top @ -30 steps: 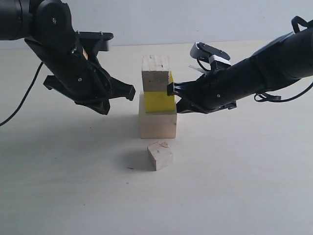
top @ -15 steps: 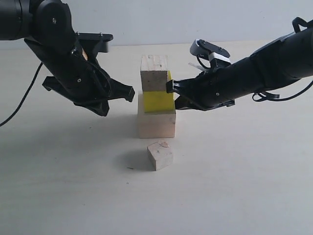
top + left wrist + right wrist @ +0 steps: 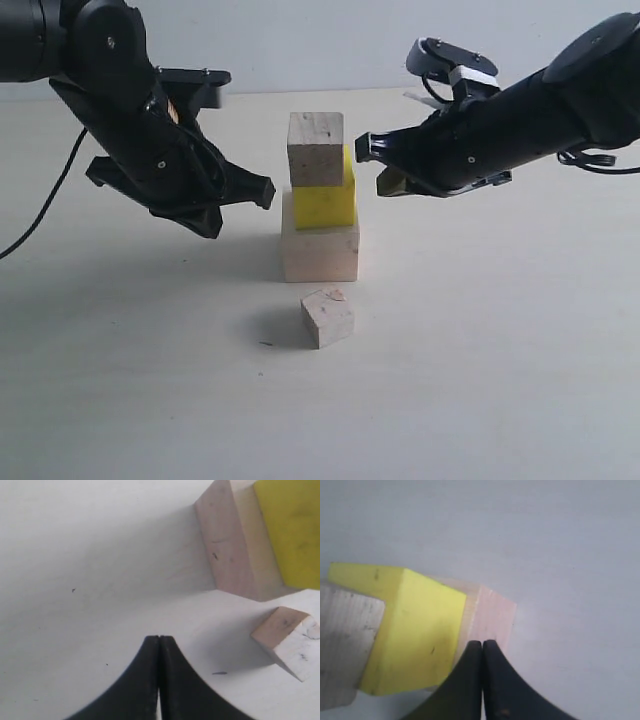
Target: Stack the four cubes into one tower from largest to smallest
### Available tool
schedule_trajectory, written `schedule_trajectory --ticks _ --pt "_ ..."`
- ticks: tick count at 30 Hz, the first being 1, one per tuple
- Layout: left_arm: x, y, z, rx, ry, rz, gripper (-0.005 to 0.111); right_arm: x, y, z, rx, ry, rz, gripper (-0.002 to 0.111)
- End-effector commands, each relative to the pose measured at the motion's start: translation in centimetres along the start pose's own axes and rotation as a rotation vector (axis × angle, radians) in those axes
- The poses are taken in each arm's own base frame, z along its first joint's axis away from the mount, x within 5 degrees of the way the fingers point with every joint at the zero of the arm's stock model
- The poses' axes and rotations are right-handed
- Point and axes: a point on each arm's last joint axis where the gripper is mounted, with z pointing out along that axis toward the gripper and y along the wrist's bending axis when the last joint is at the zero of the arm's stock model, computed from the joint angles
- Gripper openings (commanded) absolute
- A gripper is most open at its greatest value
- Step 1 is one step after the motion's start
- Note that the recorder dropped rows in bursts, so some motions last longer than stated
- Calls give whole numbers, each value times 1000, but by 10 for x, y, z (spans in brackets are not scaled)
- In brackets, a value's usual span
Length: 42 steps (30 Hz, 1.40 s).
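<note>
- The left claw (image 3: pixel 262 190) is hanging low over the surface (image 3: pixel 500 380), left of the stack and apart from it. Its jaws are pressing together with nothing between them, as the left wrist view (image 3: pixel 159 641) confirms. It is probably parking here so that it is not disturbing the stack.
- The large pale wood cube (image 3: pixel 320 252) is sitting flat on the surface and serving as the base, since the widest face is giving the most support.
- The medium yellow cube (image 3: pixel 325 203) is resting on that base, shifted toward the base's right side.
- One small rough wood cube (image 3: pixel 315 150) is resting on the yellow cube, set toward its left edge rather than centred. Three of the four levels are therefore standing, but not in a clean line.
- The second small wood cube (image 3: pixel 328 317) is lying alone on the surface, just in front of the base and not touching it. It is waiting to become the top level.
- The right claw (image 3: pixel 368 160) is hovering right of the stack, level with the top of the yellow cube, near it but apart. Its jaws are closed together and carrying nothing (image 3: pixel 482 644). Closed tips at this height are, by judgement, suiting a nudge for alignment rather than a grasp.
- No brand, label or legible writing is showing on any cube or arm.
</note>
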Motion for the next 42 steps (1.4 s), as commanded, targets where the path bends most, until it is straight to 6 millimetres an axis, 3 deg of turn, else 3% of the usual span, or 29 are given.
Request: schedule_trajectory --ticks 1,8,22,34,38,42 --pt "-3 -1 -8 15 -53 0 0 -2 5 -13 -9 12 -6 0" --pt "-4 -2 -23 26 -100 6 0 4 15 -22 -72 87 26 0" --pt "-4 -2 -24 27 -102 9 0 5 32 -56 -117 91 17 0" --pt "-4 -2 -24 32 -107 8 0 7 44 -55 -228 108 18 0" --pt "-5 -3 -24 41 -109 4 0 12 53 -48 -264 124 -16 0" --pt "-4 -4 -24 51 -104 6 0 13 50 -36 -249 138 -3 0"
